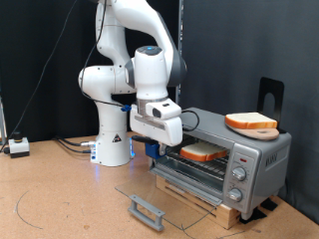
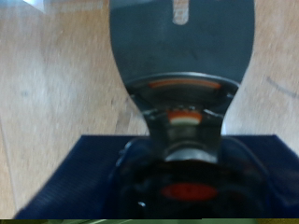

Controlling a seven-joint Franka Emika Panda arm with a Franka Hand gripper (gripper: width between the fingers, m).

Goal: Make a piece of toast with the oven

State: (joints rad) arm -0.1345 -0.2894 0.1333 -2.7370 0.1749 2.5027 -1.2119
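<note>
The silver oven (image 1: 254, 159) stands on a wooden board at the exterior view's right, its glass door (image 1: 159, 199) folded down flat in front. The piece of toast (image 1: 202, 151), pale with an orange-brown crust, lies on the wire rack inside. My gripper (image 1: 185, 121) hangs just outside the oven's open mouth, to the left of the toast and apart from it. The wrist view is blurred: it shows a held spatula's dark handle in a blue block, its grey blade and bare wood, and no fingertips can be made out.
A second bread slice (image 1: 251, 122) rests on top of the oven. The door handle (image 1: 147, 211) juts out low over the wooden table (image 1: 60, 199). A small blue block (image 1: 150, 149) is held in the gripper. A white box (image 1: 17, 147) lies at the far left.
</note>
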